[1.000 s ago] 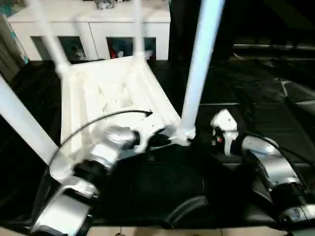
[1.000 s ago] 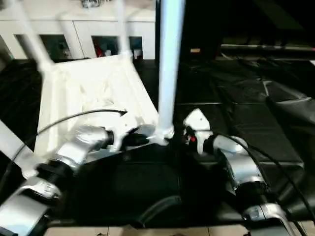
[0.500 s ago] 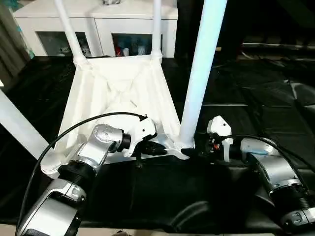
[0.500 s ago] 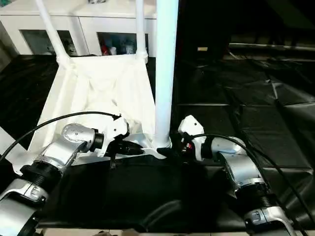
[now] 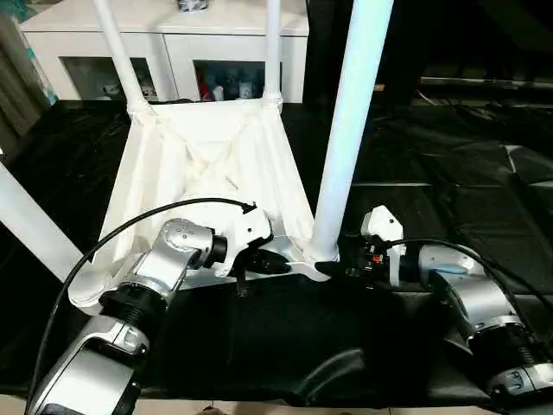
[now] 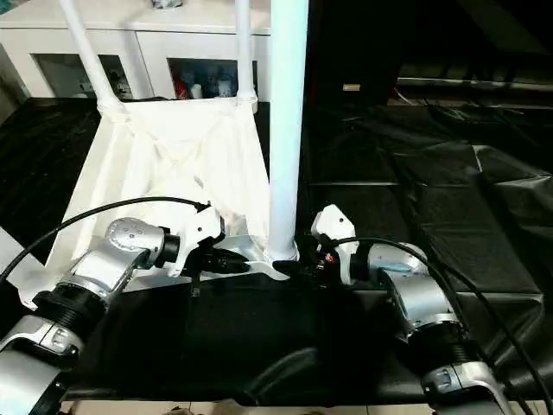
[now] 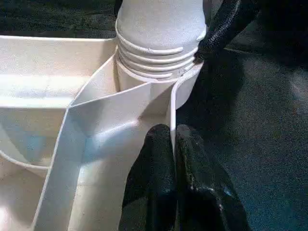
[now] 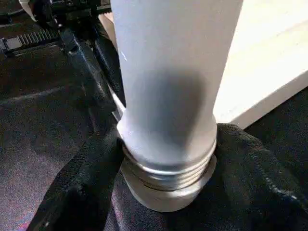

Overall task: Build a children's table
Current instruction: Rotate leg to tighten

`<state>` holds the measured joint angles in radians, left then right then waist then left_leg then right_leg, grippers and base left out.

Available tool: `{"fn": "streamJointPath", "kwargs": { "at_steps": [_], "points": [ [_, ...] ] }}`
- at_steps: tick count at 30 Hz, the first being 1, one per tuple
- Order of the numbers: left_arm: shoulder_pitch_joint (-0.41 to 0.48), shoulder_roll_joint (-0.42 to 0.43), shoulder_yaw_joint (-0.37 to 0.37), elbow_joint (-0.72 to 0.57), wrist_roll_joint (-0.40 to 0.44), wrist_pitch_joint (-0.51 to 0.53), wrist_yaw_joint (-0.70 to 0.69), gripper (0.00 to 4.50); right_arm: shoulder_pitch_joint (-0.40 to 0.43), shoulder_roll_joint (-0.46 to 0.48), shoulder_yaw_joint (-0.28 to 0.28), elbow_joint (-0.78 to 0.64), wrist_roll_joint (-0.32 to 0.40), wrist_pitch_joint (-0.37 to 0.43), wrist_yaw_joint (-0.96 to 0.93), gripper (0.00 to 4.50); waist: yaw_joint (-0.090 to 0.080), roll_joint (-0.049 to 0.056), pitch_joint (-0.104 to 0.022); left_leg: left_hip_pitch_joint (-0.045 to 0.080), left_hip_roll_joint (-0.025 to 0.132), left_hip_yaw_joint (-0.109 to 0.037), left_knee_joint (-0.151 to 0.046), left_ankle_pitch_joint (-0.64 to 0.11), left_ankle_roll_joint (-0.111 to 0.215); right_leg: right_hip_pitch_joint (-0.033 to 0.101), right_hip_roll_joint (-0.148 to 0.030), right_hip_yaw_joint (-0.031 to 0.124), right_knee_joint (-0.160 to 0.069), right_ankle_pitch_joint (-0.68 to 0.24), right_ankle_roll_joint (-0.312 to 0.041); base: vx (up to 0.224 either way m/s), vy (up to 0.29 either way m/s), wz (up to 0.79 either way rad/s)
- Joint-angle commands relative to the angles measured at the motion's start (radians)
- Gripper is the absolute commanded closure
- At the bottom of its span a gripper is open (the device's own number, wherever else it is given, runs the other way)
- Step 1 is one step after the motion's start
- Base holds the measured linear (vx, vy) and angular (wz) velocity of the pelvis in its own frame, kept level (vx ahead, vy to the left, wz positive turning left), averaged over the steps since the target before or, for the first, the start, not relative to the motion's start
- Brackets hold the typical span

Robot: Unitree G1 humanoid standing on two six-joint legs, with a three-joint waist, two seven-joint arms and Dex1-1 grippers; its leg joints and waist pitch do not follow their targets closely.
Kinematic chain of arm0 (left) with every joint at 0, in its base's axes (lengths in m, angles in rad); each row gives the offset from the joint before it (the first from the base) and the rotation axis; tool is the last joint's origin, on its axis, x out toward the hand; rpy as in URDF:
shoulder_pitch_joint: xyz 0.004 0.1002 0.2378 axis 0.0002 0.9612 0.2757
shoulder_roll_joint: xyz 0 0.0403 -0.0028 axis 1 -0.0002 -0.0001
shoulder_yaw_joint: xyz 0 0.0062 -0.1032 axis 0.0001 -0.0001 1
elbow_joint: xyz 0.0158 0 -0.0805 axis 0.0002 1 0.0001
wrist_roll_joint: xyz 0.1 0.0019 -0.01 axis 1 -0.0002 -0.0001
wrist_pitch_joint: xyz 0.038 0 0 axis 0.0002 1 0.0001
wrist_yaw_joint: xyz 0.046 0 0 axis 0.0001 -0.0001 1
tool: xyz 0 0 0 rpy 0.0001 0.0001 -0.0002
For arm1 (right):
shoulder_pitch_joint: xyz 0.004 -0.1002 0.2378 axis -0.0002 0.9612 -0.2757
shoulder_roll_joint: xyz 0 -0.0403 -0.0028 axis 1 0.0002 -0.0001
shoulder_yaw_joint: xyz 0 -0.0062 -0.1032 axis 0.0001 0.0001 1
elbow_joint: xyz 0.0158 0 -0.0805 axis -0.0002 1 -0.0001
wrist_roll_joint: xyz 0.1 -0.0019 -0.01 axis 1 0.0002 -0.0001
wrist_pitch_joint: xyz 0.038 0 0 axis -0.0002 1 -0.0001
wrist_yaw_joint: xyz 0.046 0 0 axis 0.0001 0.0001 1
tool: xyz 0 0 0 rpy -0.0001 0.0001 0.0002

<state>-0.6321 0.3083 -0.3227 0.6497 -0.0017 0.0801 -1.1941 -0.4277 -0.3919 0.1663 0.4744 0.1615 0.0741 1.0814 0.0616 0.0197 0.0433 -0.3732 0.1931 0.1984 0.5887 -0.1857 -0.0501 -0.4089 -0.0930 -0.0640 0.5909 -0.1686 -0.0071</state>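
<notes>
Overhead, from the left eye, the table (image 5: 203,173) lies upside down on the black cover (image 5: 449,173), ribbed underside up, filling the scene from about 9 o'clock to the centre. Two far legs stand at its 12 o'clock corners, another leg (image 5: 34,229) crosses at 9 o'clock, and the near leg (image 5: 350,130) rises from the corner socket at centre toward 12 o'clock. A white cabinet (image 5: 173,43) with glass doors stands behind at 11 o'clock. The left gripper (image 5: 275,263) reaches from 7 o'clock to the table's near rim just beside that socket; the right gripper (image 5: 344,259) comes from 4 o'clock to the base of the near leg. From the right eye the same layout shows, with both grippers meeting at the near corner from opposite sides. At the left wrist, the left gripper's two black fingers (image 7: 159,173) are pressed together on a thin rib of the table, one on each side of it, just below the threaded collar of the near leg. At the right wrist, black fingers (image 8: 250,178) wrap either side of the near leg's threaded base, touching it, clamped around the tube where it enters the socket.
</notes>
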Motion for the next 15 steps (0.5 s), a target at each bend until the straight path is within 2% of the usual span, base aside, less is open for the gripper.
{"fn": "streamJointPath", "kwargs": {
  "at_steps": [1, 9, 12, 13, 15],
  "points": [
    [0.014, -0.022, -0.031, -0.022, 0.000, -0.010, -0.032, 4.50, -0.007, 0.023, 0.021, -0.001, 0.008, -0.007, 0.016, 1.76, 0.004, -0.016, -0.062, 0.011, 0.038, -0.013, -0.065, -0.177, 0.075, 0.053, -0.052, 0.037, -0.058, -0.192, -0.242, 0.000, 0.000, 0.00],
    [0.018, -0.020, -0.033, -0.023, 0.006, -0.008, -0.029, 4.50, 0.001, 0.035, 0.021, 0.009, 0.004, -0.017, 0.017, 1.76, 0.003, -0.014, -0.062, 0.011, 0.038, -0.014, -0.065, -0.182, 0.070, 0.053, -0.052, 0.037, -0.059, -0.202, -0.240, 0.000, 0.000, 0.00],
    [0.018, -0.017, -0.038, -0.022, 0.009, -0.007, -0.037, 4.50, -0.002, 0.034, 0.020, 0.015, -0.026, -0.049, -0.020, 1.76, 0.002, -0.015, -0.062, 0.011, 0.037, -0.014, -0.065, -0.183, 0.068, 0.052, -0.052, 0.038, -0.060, -0.203, -0.238, 0.000, 0.000, 0.00],
    [0.018, -0.016, -0.038, -0.023, 0.009, -0.007, -0.037, 4.50, -0.002, 0.034, 0.019, 0.016, -0.027, -0.051, -0.022, 1.20, 0.001, -0.016, -0.061, 0.011, 0.037, -0.014, -0.065, -0.186, 0.067, 0.052, -0.052, 0.038, -0.060, -0.206, -0.238, 0.000, 0.000, 0.00],
    [0.021, -0.016, -0.036, -0.024, 0.009, -0.006, -0.037, 4.50, -0.010, 0.043, 0.000, 0.021, 0.005, -0.023, -0.007, 1.07, 0.000, -0.016, -0.061, 0.011, 0.036, -0.014, -0.065, -0.192, 0.068, 0.053, -0.051, 0.037, -0.061, -0.216, -0.237, 0.000, 0.000, 0.00]
  ]
}}
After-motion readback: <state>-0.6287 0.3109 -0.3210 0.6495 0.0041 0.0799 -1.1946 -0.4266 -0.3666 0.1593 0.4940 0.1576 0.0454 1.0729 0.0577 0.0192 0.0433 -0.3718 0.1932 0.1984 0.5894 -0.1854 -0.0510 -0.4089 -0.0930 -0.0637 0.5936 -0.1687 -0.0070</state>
